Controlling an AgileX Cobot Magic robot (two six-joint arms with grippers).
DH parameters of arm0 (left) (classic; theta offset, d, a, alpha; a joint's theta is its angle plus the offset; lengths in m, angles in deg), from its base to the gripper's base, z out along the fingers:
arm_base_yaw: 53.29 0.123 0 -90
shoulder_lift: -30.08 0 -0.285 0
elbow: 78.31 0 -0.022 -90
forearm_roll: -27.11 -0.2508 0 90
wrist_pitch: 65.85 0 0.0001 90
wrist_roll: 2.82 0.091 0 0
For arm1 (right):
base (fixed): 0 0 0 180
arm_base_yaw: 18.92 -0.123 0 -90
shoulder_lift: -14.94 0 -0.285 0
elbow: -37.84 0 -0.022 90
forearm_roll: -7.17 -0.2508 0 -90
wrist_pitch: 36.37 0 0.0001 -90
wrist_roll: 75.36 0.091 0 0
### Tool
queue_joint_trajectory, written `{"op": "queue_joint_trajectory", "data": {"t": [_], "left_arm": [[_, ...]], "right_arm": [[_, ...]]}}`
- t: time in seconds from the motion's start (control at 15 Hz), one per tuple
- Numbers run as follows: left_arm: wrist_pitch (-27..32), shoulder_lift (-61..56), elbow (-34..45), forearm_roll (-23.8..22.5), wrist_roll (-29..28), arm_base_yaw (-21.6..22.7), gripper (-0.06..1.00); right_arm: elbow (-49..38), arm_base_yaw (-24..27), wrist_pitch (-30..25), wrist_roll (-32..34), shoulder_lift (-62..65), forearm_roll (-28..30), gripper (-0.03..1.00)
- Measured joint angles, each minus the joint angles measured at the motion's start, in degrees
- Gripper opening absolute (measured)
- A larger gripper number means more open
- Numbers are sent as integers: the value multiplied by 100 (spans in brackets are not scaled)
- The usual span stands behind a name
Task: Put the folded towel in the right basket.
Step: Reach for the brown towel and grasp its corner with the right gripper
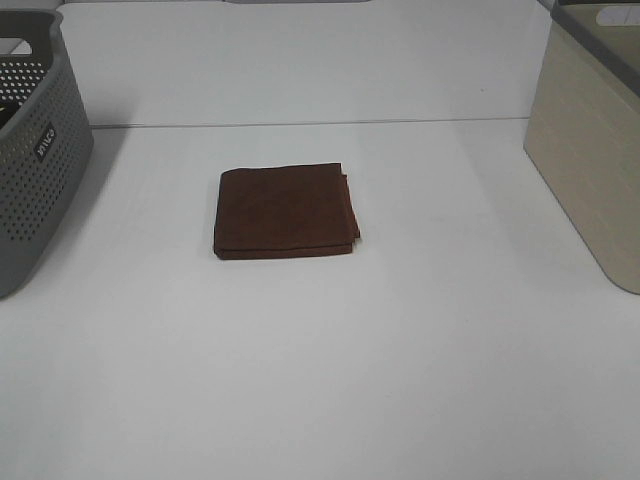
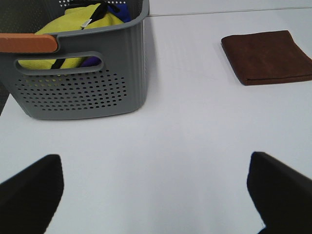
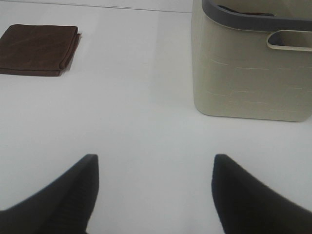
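The folded brown towel lies flat near the middle of the white table, a roughly square stack with its layered edges showing along the near side and the side toward the beige basket. That basket stands at the table's right edge, well apart from the towel, with a darker gray rim and a handle cutout seen in the right wrist view. At the opposite edge sits a gray perforated basket, also well apart from the towel; the left wrist view shows a yellow cloth and some darker blue or purple fabric inside it, and an orange strip on its rim. Neither arm appears in the high view. The left gripper hangs over bare table with its dark fingers spread wide and nothing between them; the towel is ahead of it and off toward the right-hand finger's side, well clear of both tips. The right gripper is likewise released, its fingers far apart over empty tabletop, with the towel lying ahead and off to the far side of one finger, and the beige basket ahead beyond the other finger. Nothing touches the towel.
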Motion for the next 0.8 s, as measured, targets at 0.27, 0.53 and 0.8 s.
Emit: {"op": "queue_joint_trajectory", "data": {"t": [0.27,0.53,0.8], "left_arm": [[0,0,0,0,0,0,97],[0,0,0,0,0,0,97],[0,0,0,0,0,0,97]], "right_arm": [[0,0,0,0,0,0,64],[0,0,0,0,0,0,64],[0,0,0,0,0,0,64]]}}
